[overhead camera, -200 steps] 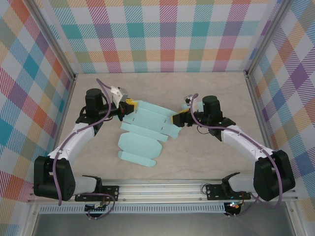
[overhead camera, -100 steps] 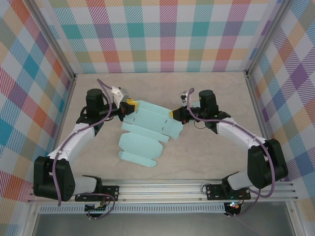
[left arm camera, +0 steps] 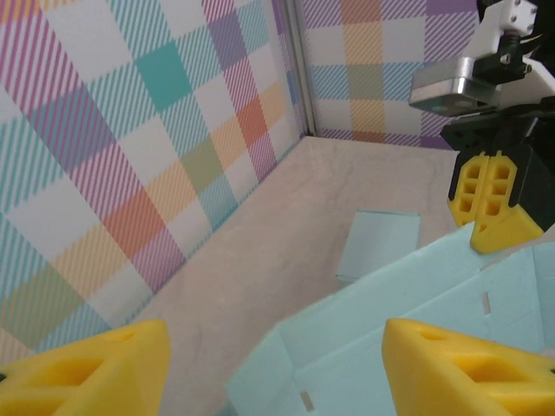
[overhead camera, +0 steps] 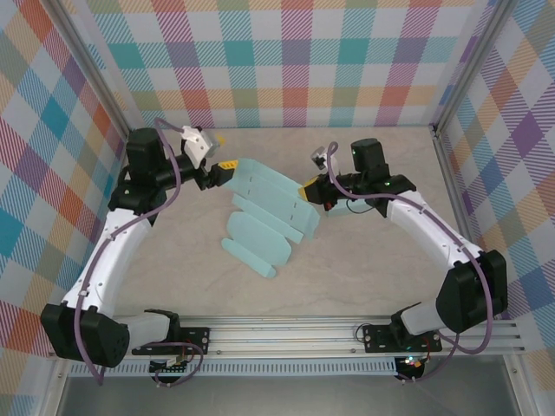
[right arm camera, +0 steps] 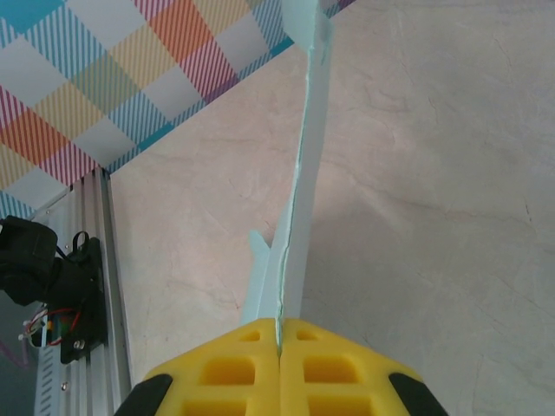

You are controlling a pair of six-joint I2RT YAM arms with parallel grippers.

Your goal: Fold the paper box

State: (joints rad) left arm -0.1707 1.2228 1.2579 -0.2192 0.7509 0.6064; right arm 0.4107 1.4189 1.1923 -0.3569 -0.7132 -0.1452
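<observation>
One paper box (overhead camera: 269, 212) sits pinched in the right end effector (overhead camera: 305, 192); left end effector (overhead camera: 221, 150) gapes.

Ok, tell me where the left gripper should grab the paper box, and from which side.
Grip the paper box at its free left edge panel, opposite the edge the right gripper pinches. Come in from the left with the open left gripper straddling that edge. The sheet is thin and looks tilted up there, so both faces are probably reachable.

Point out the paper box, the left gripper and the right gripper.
paper box (overhead camera: 269, 212), top view, middle panel.
left gripper (left arm camera: 276, 347), left wrist view, gap between open fingertips.
right gripper (right arm camera: 279, 334), right wrist view, where fingertips meet.
</observation>
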